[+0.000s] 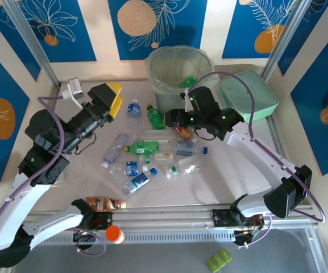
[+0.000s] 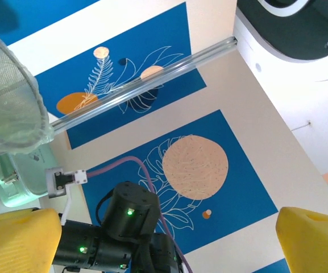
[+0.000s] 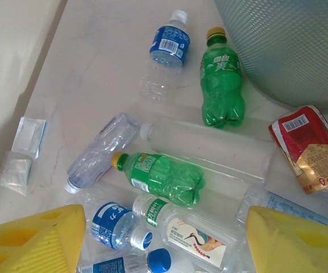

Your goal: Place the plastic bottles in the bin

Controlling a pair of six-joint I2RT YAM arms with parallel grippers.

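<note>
Several plastic bottles lie in a heap mid-table, clear, blue-labelled and green. The bin stands at the back with a green bottle inside. My left gripper hangs raised left of the bin, open and empty; in its wrist view its open jaws face a blue-panelled wall past the bin and the right arm. My right gripper hovers open above the heap; its gap is over a bird-labelled clear bottle, beside a green bottle. The bin wall is top right.
A mint-green box sits right of the bin. Another green bottle, a blue-labelled one and a red-labelled one lie near the bin's foot. A brown-labelled bottle lies by the left arm's base. Small packets lie at the left.
</note>
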